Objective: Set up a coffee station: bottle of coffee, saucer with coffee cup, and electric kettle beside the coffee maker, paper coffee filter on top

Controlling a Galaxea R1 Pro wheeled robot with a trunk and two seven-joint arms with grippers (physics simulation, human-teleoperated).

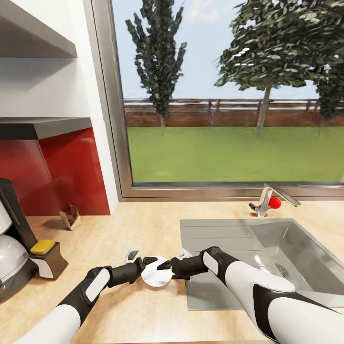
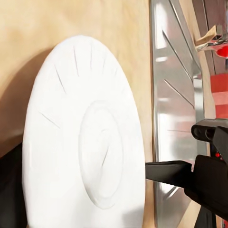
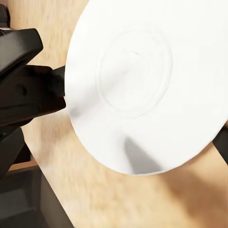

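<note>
Saucer (image 1: pixel 155 273) hangs above the kitchen countertop (image 1: pixel 143 224), pinched betw. both grippers: left gripper (image 1: pixel 145 268) on its left rim, right gripper (image 1: pixel 167 267) on its right rim, each closed on the disc. It's just left of the sink (image 1: pixel 286 248) edge. Coffee maker (image 1: pixel 12 258) at far left, bottle of coffee (image 1: pixel 45 258) beside it. Bare worktop betw. them and saucer.

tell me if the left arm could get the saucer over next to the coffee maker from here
Probably yes. The saucer is between both end effectors, and bare kitchen countertop lies toward the coffee maker; the right end effector seems to grip it too, so it may need to release.
</note>
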